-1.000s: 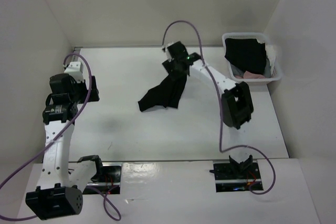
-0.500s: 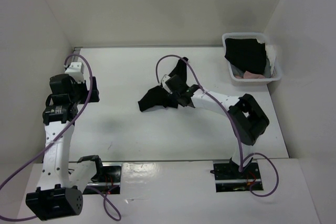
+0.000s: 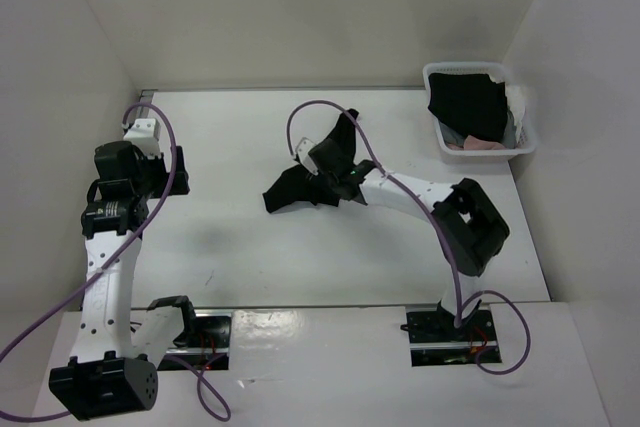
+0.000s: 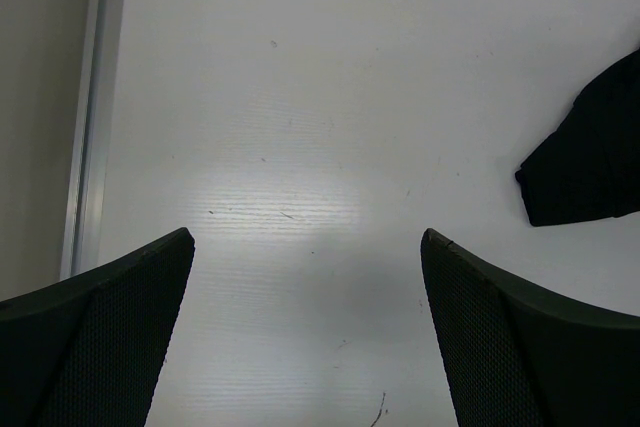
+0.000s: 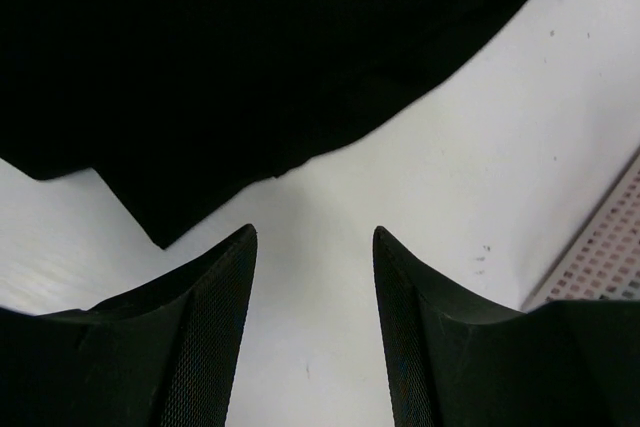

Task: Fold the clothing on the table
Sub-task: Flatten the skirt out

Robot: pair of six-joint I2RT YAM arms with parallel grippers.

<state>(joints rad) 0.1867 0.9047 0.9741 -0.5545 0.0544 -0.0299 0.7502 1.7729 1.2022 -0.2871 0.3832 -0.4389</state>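
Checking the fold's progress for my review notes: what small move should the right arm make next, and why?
Probably ease the right gripper forward over the edge of the clothing, then close. Its jaws stand apart with only bare table between them, and the black hem lies just ahead of the fingertips, unheld.
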